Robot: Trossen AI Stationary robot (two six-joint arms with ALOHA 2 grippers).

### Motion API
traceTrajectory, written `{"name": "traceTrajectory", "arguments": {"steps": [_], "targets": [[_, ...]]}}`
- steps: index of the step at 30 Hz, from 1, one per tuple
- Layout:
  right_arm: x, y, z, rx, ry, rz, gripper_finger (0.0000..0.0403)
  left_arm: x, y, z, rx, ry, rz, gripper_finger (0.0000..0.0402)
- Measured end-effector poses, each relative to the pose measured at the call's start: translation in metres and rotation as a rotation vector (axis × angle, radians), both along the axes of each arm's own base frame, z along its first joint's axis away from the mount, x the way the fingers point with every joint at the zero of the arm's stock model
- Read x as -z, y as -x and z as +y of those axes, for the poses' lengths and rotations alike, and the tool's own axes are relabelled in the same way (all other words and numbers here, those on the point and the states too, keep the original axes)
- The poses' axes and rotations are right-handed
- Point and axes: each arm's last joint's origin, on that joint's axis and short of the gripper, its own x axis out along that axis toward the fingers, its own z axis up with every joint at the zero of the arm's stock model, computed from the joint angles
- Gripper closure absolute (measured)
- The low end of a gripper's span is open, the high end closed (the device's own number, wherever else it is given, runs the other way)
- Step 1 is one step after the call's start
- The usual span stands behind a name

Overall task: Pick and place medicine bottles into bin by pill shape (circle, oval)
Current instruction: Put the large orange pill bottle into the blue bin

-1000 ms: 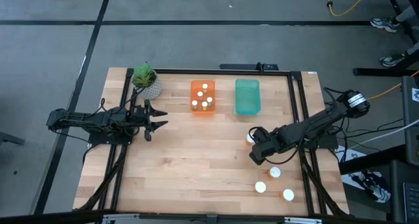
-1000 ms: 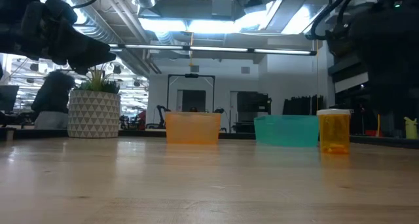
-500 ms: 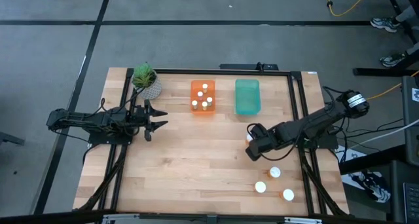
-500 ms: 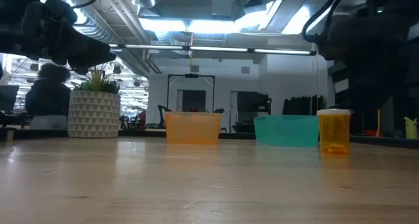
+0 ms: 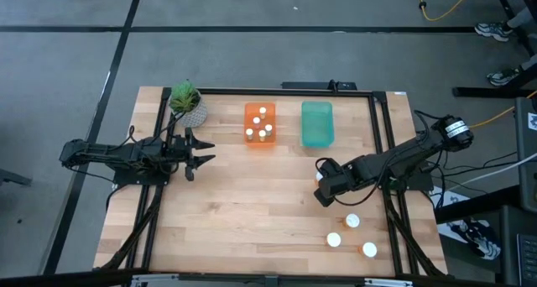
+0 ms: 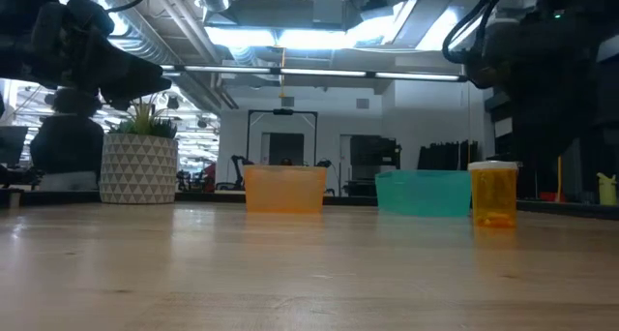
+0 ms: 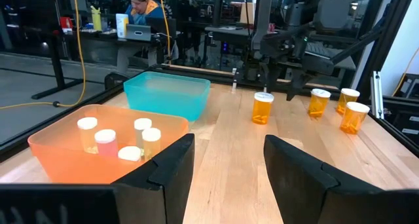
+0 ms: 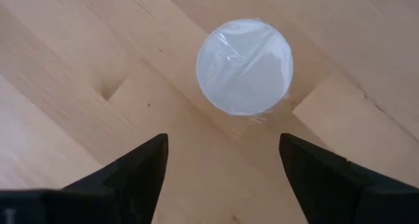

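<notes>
Medicine bottles: four amber ones left on the table, five small ones already binned

Table (image 5: 252, 211) is wood, framed by dark rails. Orange bin (image 5: 260, 125) holds five small white-capped bottles (image 7: 108, 142), standing loose, near each other. Teal bin (image 5: 317, 123) just beside it looks empty.

Amber bottles stand upright on the right half, well apart from both bins. Target bottle (image 7: 262, 107) sits right under the right gripper (image 5: 323, 183), cap (image 8: 244, 66) seen from above, centred ahead of the fingers (image 8: 134, 168). Those fingers are spread, nothing between them, not touching the cap. Three more bottles (image 5: 351, 234) cluster nearer the table's front edge.

Handling guess: light, rigid plastic, smooth round sides, so slippery and easy to tip. Best hold is probably across the body just below the cap, fingers straddling the cylinder.

Left gripper (image 5: 197, 153) hovers near the potted plant (image 5: 186, 103), fingers apart, holding nothing.
</notes>
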Motion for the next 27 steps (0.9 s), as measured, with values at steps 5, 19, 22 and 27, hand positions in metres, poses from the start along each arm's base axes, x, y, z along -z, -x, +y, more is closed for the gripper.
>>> {"name": "traceTrajectory", "arguments": {"steps": [5, 19, 22, 27], "targets": [[0.0, 0.0, 0.0, -0.025, 0.007, 0.003, 0.006, 0.0, 0.0, 0.0, 0.0, 0.0, 0.0, 0.0225], [0.005, -0.006, -0.006, 0.001, 0.005, 0.006, 0.0034, 0.0, 0.0, 0.0, 0.0, 0.0, 0.0, 0.0225], [0.012, -0.011, -0.011, -0.013, 0.019, 0.034, 0.0036, 0.0, 0.0, 0.0, 0.0, 0.0, 0.0, 0.0225], [0.019, -0.017, -0.023, 0.028, 0.026, 0.057, 0.0037, 0.0, 0.0, 0.0, 0.0, 0.0, 0.0, 0.0225]]}}
